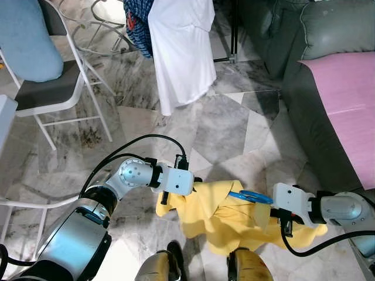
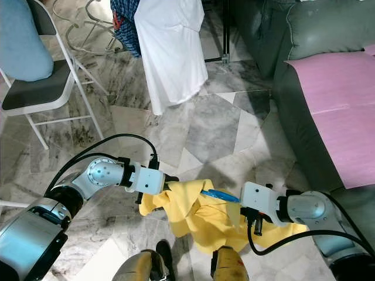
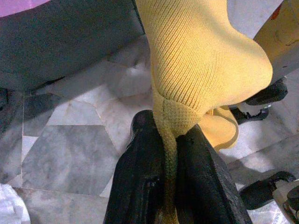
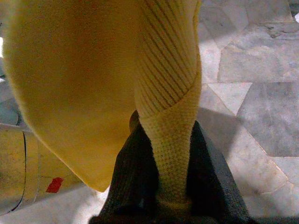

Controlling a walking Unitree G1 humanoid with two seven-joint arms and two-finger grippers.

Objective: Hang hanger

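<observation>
While both my grippers pinch the yellow garment (image 1: pixel 228 219), it sags between them low over the marble floor (image 1: pixel 222 126). My left gripper (image 3: pixel 169 140) is clamped on one knit edge, my right gripper (image 4: pixel 170 135) on another. The blue hanger (image 1: pixel 251 196) lies inside the cloth, its long axis running across from arm to arm, and it sits nearer my right gripper. The hanging white shirt (image 1: pixel 183 50) is well ahead, towards my left.

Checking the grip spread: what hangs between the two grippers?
In the left eye view, a yellow knit garment with a blue hanger spans from left gripper to right gripper.
</observation>
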